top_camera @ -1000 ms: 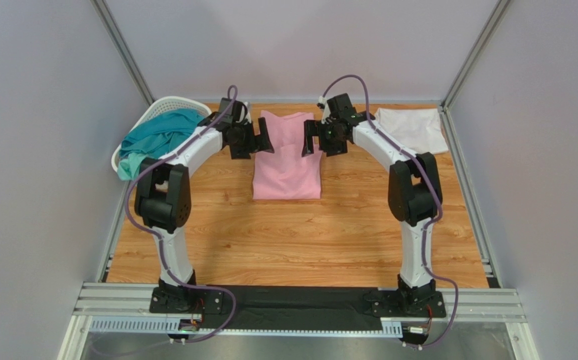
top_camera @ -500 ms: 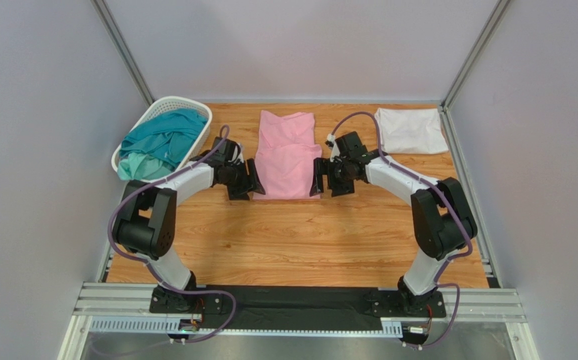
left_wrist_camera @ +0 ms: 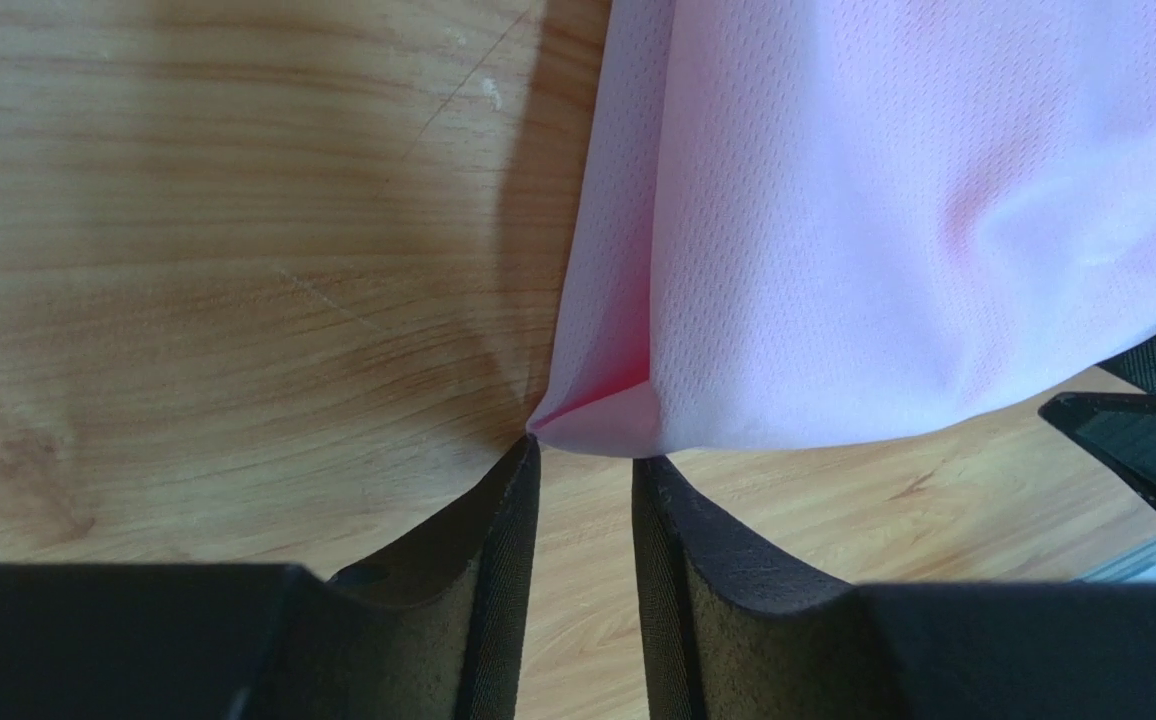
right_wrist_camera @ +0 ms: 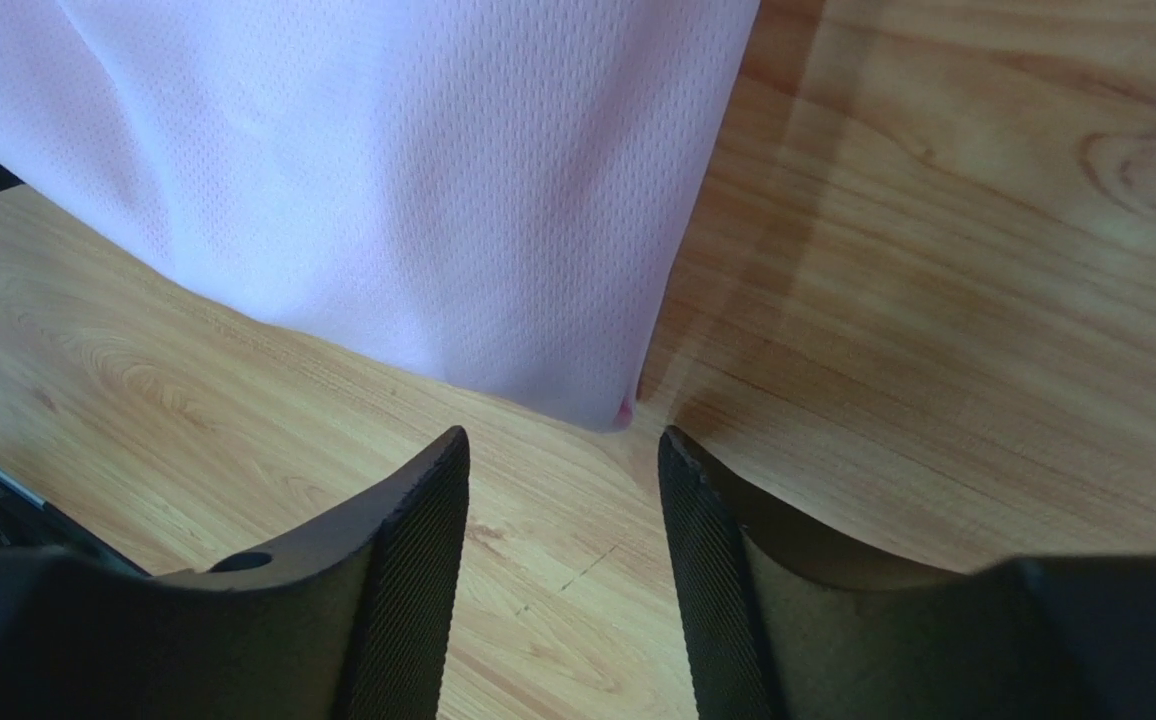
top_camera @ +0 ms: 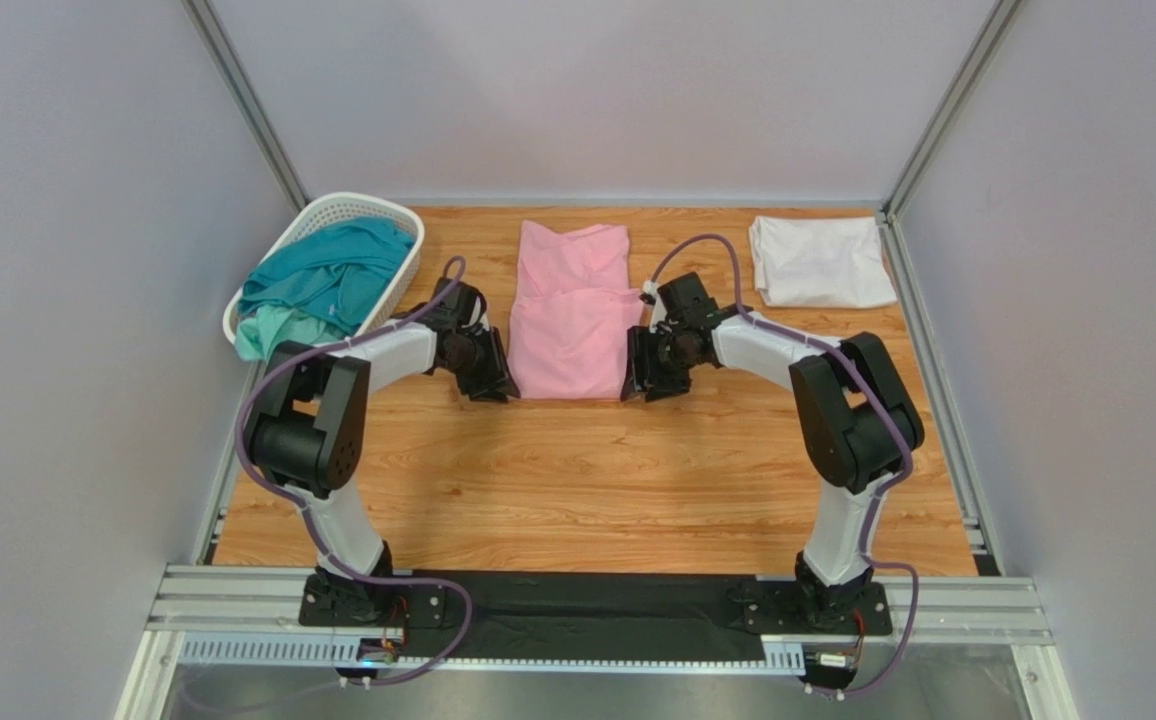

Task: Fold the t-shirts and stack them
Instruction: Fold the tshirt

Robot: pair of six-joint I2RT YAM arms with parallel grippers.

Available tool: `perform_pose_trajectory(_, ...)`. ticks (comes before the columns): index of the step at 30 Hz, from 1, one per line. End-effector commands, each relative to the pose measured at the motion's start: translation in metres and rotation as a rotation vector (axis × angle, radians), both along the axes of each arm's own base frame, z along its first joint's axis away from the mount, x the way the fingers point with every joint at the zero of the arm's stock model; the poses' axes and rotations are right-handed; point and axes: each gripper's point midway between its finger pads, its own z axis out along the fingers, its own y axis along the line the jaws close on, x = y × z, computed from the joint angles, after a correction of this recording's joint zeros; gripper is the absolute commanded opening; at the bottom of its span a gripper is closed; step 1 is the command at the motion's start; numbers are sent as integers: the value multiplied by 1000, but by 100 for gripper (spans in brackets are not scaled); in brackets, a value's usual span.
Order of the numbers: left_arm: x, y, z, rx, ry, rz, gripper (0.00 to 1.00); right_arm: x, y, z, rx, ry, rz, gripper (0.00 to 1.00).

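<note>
A light pink t-shirt [top_camera: 569, 312] lies partly folded in the middle of the table, its near part doubled over. My left gripper [top_camera: 497, 378] sits low at the shirt's near left corner [left_wrist_camera: 599, 420], jaws narrowly open, with the cloth corner right at the fingertips [left_wrist_camera: 517, 488] but not between them. My right gripper [top_camera: 637, 369] is low at the near right corner [right_wrist_camera: 607, 402], open wider, with that corner just ahead of its gap [right_wrist_camera: 565, 443]. A folded white t-shirt [top_camera: 822, 261] lies at the back right. A teal t-shirt [top_camera: 321, 278] fills the basket.
The white lattice basket [top_camera: 332, 206] stands at the back left, close behind my left arm. Grey walls enclose the wooden table [top_camera: 584, 480] on three sides. The opposite gripper [left_wrist_camera: 1155, 435] shows at the right edge of the left wrist view.
Both arms have come from the shirt's far part toward me and dropped to its near corners. Both sets of jaws have narrowed from wide open.
</note>
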Motion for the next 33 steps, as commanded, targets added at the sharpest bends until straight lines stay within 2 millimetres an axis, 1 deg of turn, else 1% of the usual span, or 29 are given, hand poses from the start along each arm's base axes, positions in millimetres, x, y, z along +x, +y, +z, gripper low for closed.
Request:
perform_pose_trajectory(1,6,5,-10,46,12,14,37,19,11,5,19,-53,5,50)
perform_pose_trajectory(2,7,5,-11,46,12,10,35,18,12,5,22,-51,10,47)
perform_pose_trajectory(3,8,3,-11,41,11,6,28,18,12,3,22,-48,12,44)
perform_pose_trajectory(5,10,2,-11,40,10,-3,15,18,12,1,21,-44,13,34)
perform_pose_trajectory(6,11,1,-10,33,8,-9,2,18,12,0,20,-42,16,31)
perform_pose_trajectory(7,11,0,-10,28,9,-13,0,18,13,0,24,-41,17,23)
perform_pose_trajectory(9,10,-3,-7,11,7,-29,0,15,15,2,36,-36,24,15)
perform_pose_trajectory(10,6,-3,-8,5,13,-32,0,15,15,4,41,-37,24,7)
perform_pose_trajectory(11,4,-3,-1,-2,-3,-34,0,10,16,5,48,-31,38,4)
perform_pose_trajectory(12,1,-3,2,-6,-11,-35,0,8,17,12,55,-44,42,2)
perform_pose_trajectory(13,-8,1,-1,-1,0,-34,0,6,17,15,54,-56,46,0)
perform_pose_trajectory(14,-10,1,11,-9,-34,-34,0,1,17,19,53,-59,51,0)
perform_pose_trajectory(15,-15,2,15,-15,-41,-32,0,-9,14,24,58,-61,50,0)
perform_pose_trajectory(16,-28,5,13,-16,-27,-33,0,-15,14,29,65,-63,53,0)
perform_pose_trajectory(17,-31,6,28,-29,-72,-28,0,-23,14,42,80,-83,58,0)
perform_pose_trajectory(18,-37,6,32,-38,-83,-29,0,-35,11,40,78,-67,59,0)
perform_pose_trajectory(19,-49,9,30,-39,-72,-23,0,-42,9,43,80,-65,59,0)
perform_pose_trajectory(20,-53,8,46,-55,-124,-26,0,-53,9,57,93,-76,74,0)
perform_pose_trajectory(21,-59,8,50,-60,-140,-30,0,-64,6,58,89,-64,83,0)
perform_pose_trajectory(22,-70,10,50,-54,-124,-29,0,-72,7,65,95,-64,99,0)
perform_pose_trajectory(23,-75,10,64,-63,-166,-32,0,-89,7,74,97,-53,130,0)
perform_pose_trajectory(24,-79,13,68,-53,-180,-26,0,-98,8,81,106,-47,150,0)
perform_pose_trajectory(25,-88,15,79,-62,-203,-12,0,-108,11,88,130,-36,181,0)
perform_pose_trajectory(26,-91,17,84,-62,-221,-4,0,-118,9,101,150,-35,197,0)
perform_pose_trajectory(28,-98,21,98,-74,-254,16,0,-128,10,118,190,-38,227,0)
perform_pose_trajectory(29,-100,23,115,-96,-314,31,0,-133,8,129,202,-55,243,0)
perform_pose_trajectory(31,-100,27,134,-101,-375,50,0,-136,10,143,236,-75,260,0)
perform_pose_trajectory(32,-101,28,147,-113,-424,54,0,-139,13,157,280,-86,281,0)
perform_pose_trajectory(33,-100,29,155,-119,-448,56,0,-141,15,163,306,-86,294,0)
